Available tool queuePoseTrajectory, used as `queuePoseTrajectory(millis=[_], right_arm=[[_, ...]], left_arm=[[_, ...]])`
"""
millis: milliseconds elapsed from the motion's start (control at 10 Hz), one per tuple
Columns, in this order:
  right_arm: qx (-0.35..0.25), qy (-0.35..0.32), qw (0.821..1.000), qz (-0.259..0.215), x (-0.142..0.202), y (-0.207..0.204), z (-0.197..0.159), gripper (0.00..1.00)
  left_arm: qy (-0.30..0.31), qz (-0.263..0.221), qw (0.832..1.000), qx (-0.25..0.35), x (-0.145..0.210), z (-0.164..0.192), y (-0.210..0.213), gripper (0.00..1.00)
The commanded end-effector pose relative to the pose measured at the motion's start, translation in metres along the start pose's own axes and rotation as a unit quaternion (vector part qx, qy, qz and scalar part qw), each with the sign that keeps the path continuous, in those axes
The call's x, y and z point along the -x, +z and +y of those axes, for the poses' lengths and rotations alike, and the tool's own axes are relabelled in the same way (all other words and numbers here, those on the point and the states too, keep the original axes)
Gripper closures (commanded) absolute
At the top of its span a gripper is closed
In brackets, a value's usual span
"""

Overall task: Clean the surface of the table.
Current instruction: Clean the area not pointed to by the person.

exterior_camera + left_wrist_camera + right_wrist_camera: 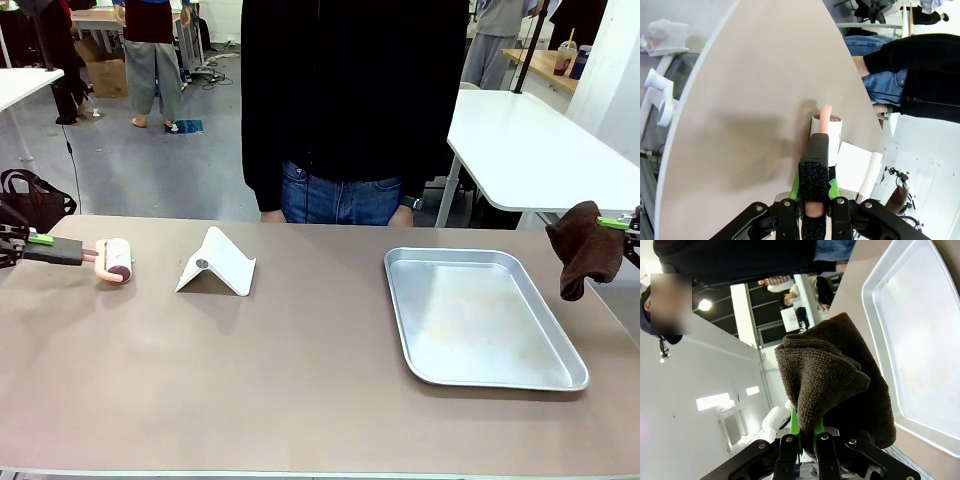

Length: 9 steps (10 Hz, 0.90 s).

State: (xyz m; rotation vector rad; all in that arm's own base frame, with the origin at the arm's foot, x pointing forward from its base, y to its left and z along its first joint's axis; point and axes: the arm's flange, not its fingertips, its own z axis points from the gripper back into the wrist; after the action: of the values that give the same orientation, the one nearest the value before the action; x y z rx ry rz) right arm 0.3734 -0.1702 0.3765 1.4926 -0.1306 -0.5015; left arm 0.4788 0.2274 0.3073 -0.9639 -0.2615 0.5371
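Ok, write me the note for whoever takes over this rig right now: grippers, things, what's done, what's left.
The left gripper is shut on the black handle of the lint roller. The roller head is at the left end of the table; I cannot tell if it touches the top.
The right gripper is shut on the brown cloth, which hangs in the air by the table's right edge.
On the table: white stand left of centre, tray on the right with faint smears inside. A person stands at the far side.
Done: both tools in hand.
Left: probably all the rolling and wiping, around the stand and tray.
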Motion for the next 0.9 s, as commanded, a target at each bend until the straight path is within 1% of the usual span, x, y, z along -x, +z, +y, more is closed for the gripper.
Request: queuePoseTrajectory(millis=[0,200,600,800], right_arm=[[-0.002,-0.001,1.000,0.003,0.000,0.000,0.004,0.89],[-0.002,-0.001,1.000,0.003,0.000,0.000,0.004,0.89],[-0.002,-0.001,1.000,0.003,0.000,0.000,0.004,0.89],[-0.002,-0.001,1.000,0.003,0.000,0.000,0.004,0.89]], left_arm=[[0.009,-0.010,0.999,-0.041,-0.011,0.008,-0.022,0.78],[-0.003,-0.007,0.999,-0.033,-0.014,-0.004,-0.038,0.78],[-0.022,0.021,0.999,-0.033,-0.015,-0.023,-0.072,0.78],[-0.031,0.023,0.999,-0.021,-0.014,-0.030,-0.071,0.78]])
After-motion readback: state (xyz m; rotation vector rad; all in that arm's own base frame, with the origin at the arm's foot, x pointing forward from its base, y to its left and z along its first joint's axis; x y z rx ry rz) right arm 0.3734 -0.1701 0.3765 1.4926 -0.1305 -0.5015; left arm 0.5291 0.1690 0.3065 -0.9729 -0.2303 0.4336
